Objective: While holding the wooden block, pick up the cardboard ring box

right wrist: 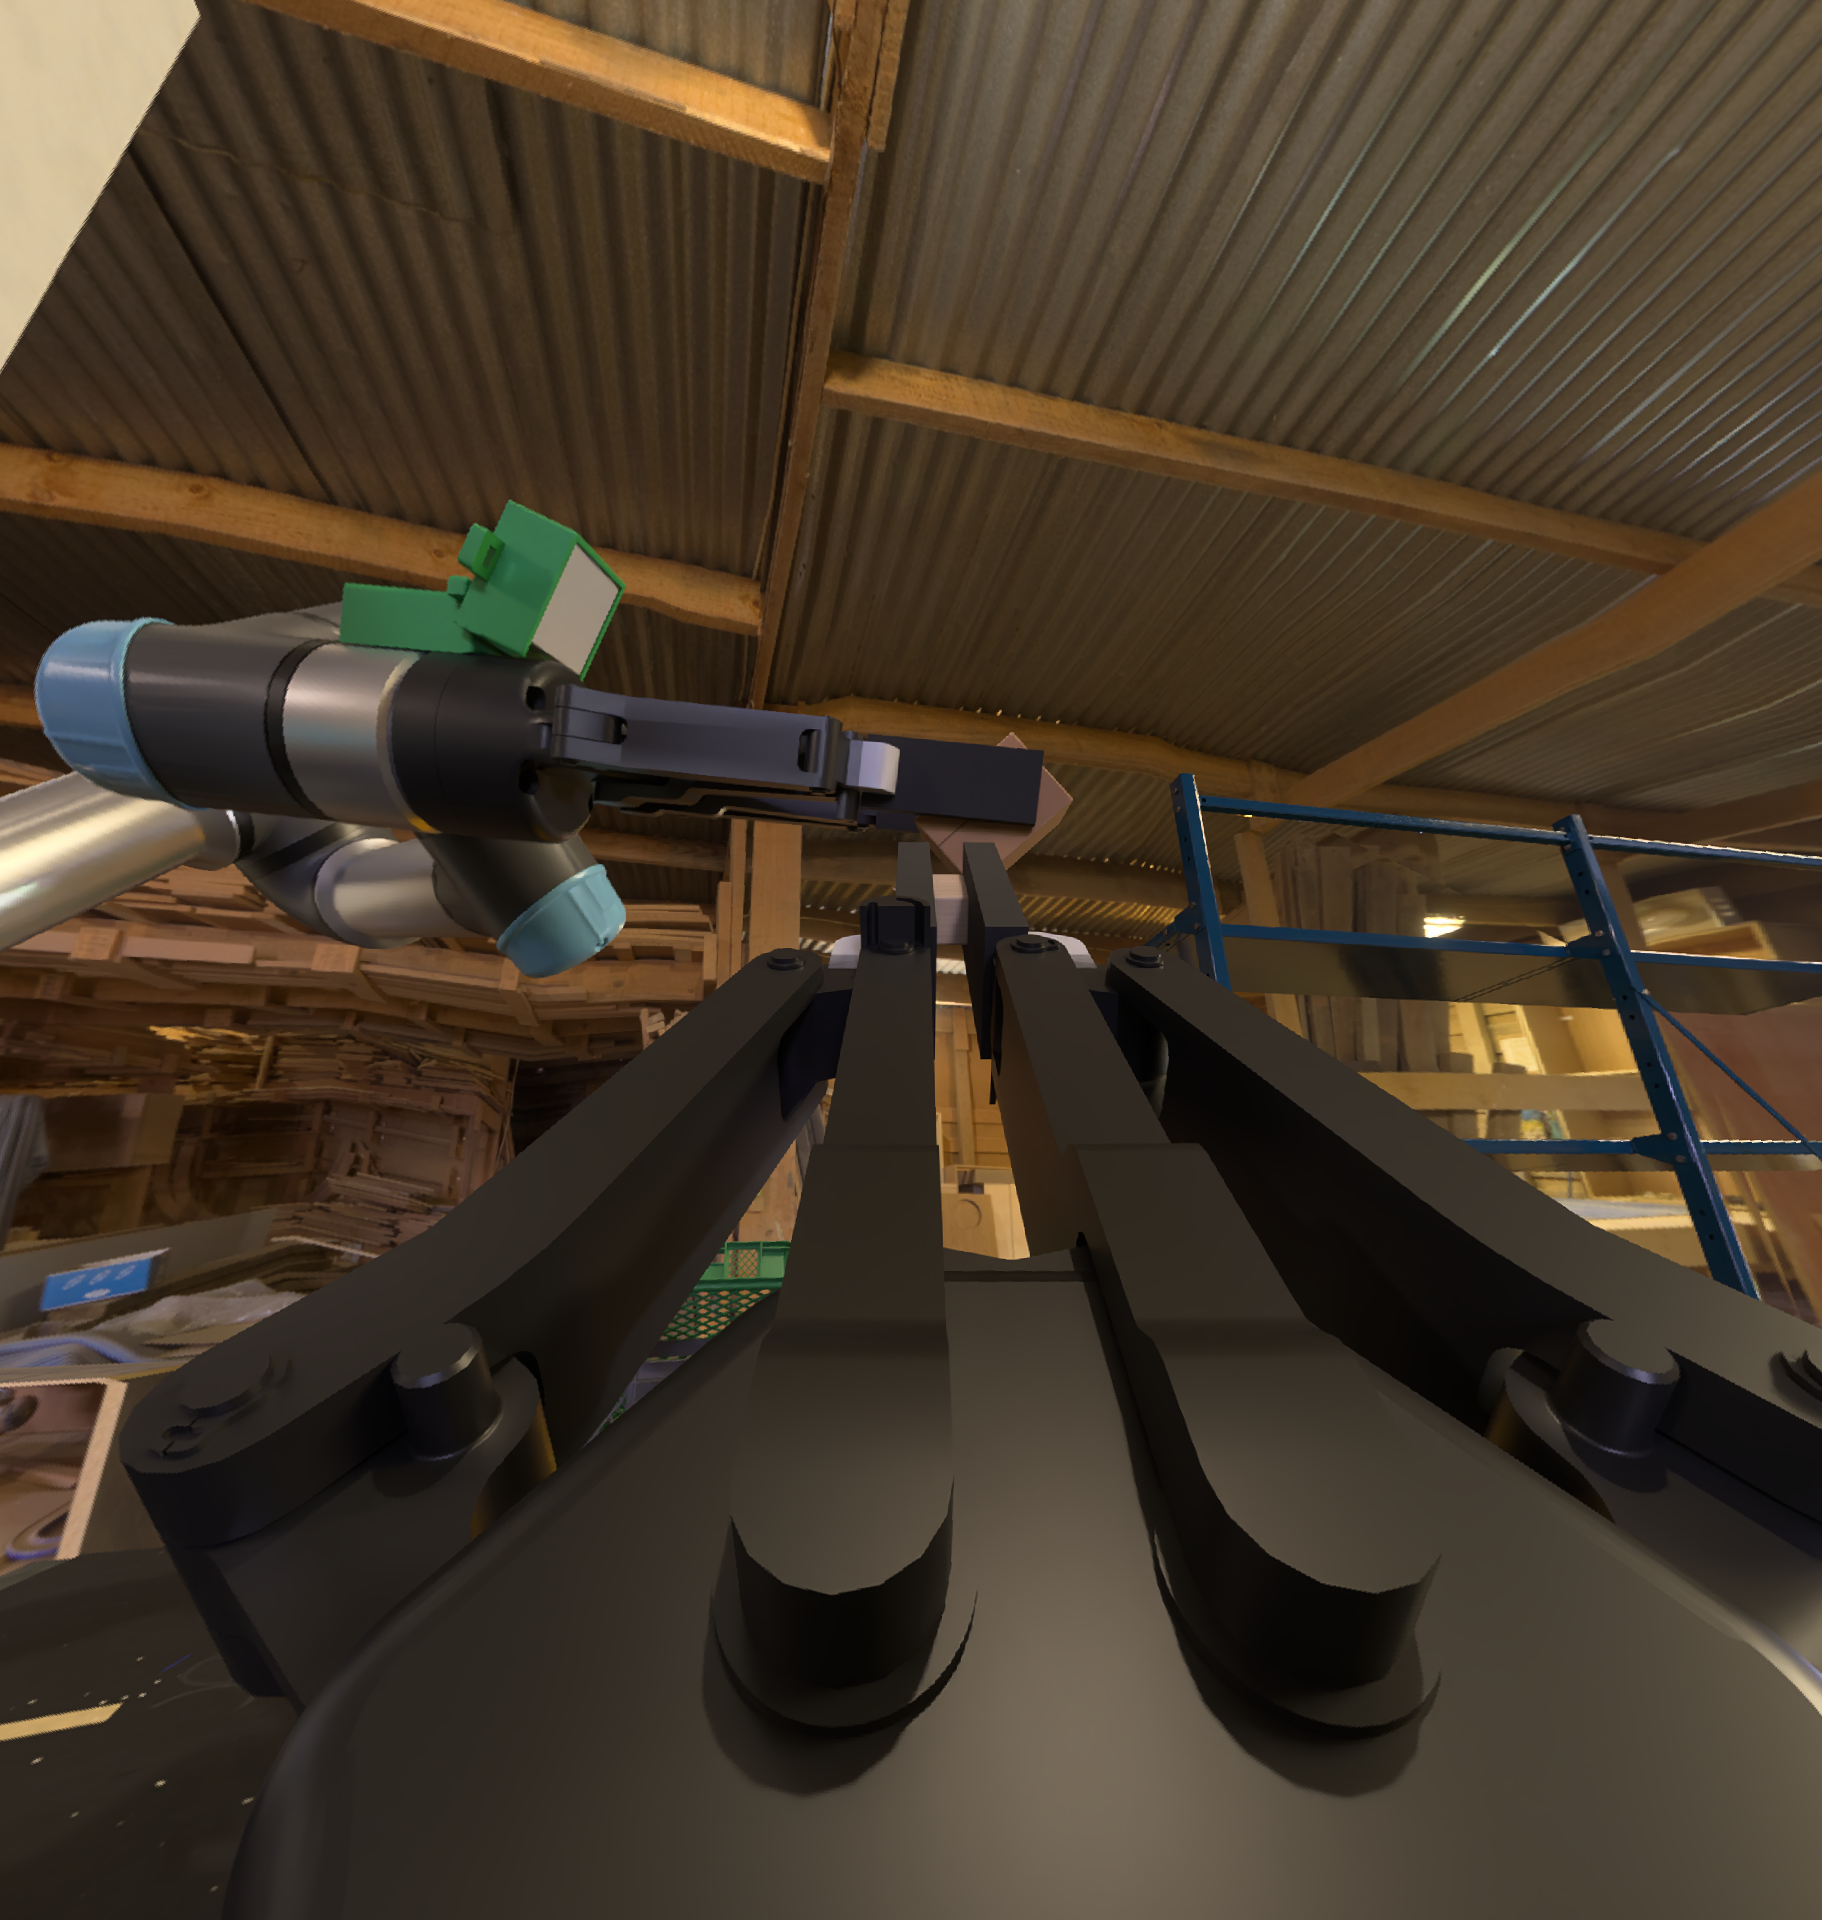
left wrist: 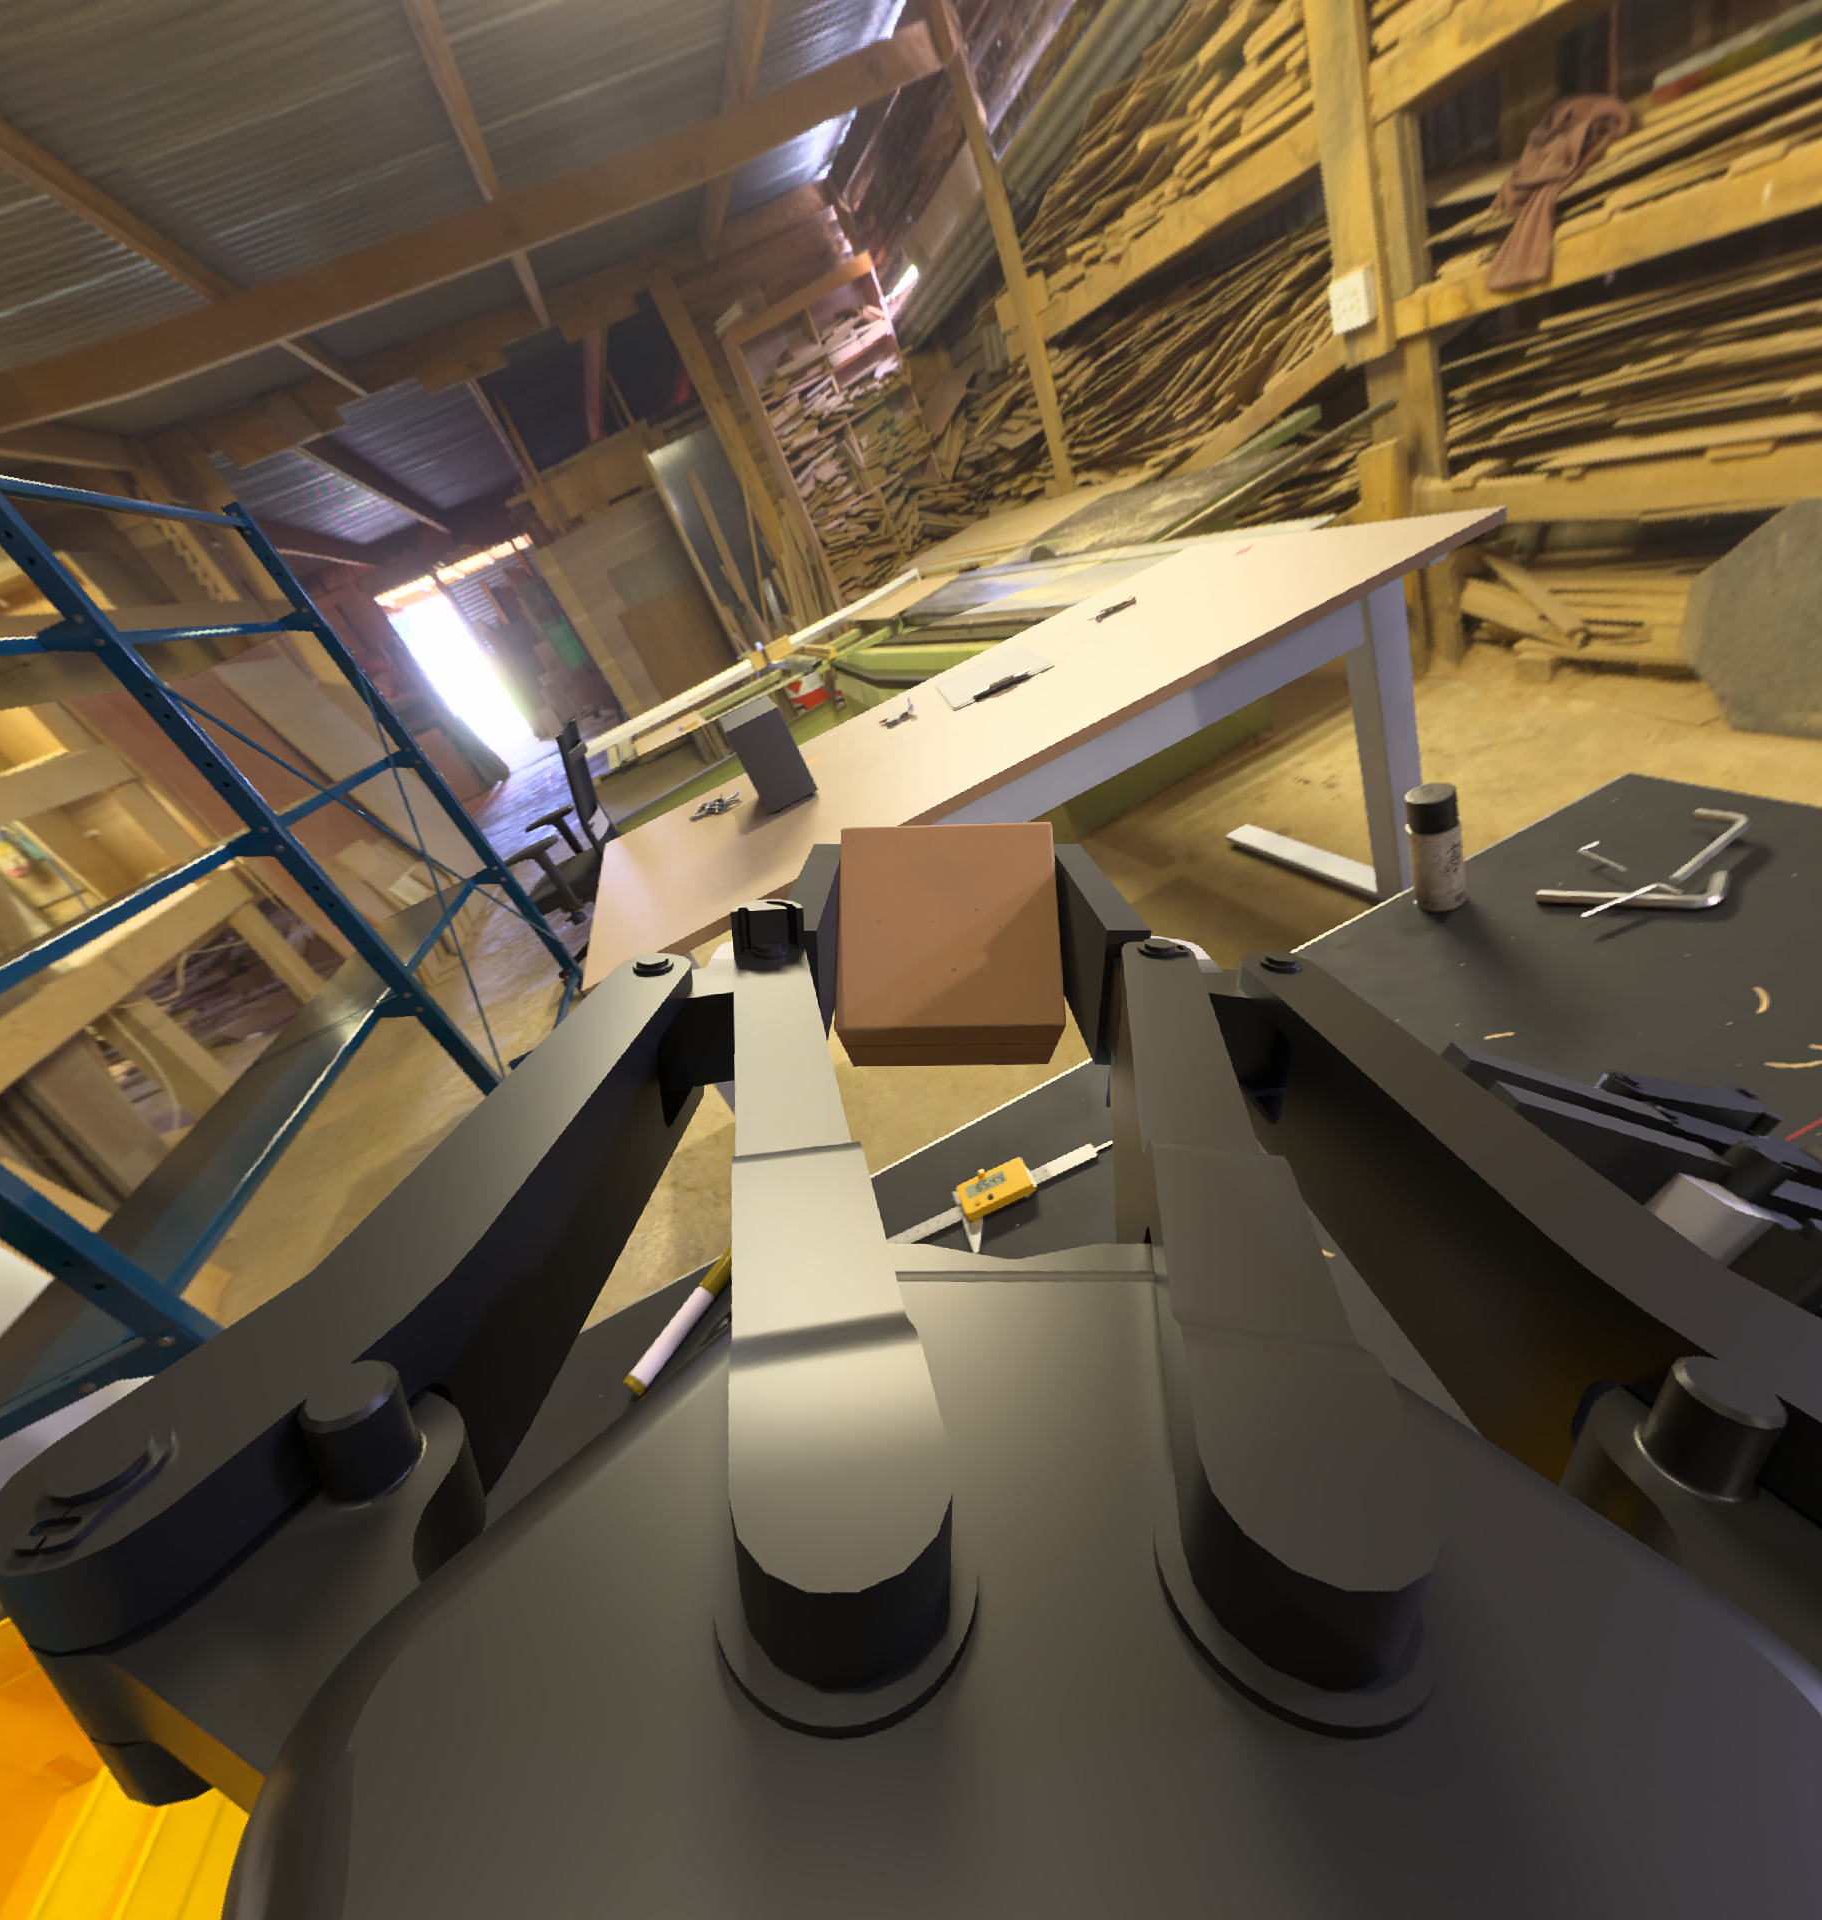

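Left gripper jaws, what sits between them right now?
The brown square cardboard ring box, clamped between the left gripper jaws, shown in the left wrist view.

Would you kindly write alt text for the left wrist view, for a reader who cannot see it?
The left gripper is shut on a brown cardboard ring box, held in the air above the black worktable. On that table lie a yellow caliper, a marker pen, hex keys and a small bottle; a timber-filled workshop lies behind.

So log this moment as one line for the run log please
left gripper: shut on cardboard ring box, lifted | right gripper: shut on wooden block, raised | both held clear of black table
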